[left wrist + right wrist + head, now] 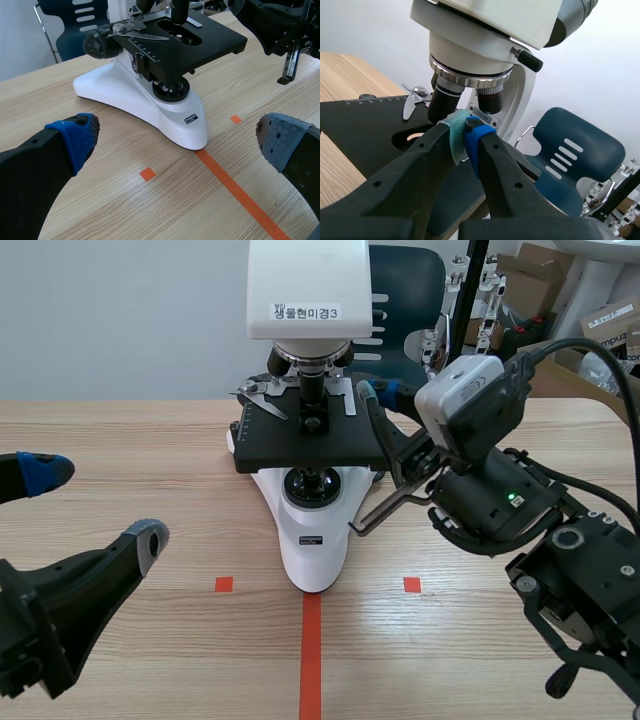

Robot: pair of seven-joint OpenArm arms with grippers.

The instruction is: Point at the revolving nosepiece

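Right gripper [465, 134], pinched, below revolving nosepiece [470, 76]

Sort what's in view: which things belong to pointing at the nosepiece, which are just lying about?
In the job: revolving nosepiece; the microscope that carries it; right gripper, shut, tips close under the nosepiece by the objectives.

Just about: left gripper, open, off to the side over the table; blue chair; cardboard boxes behind.
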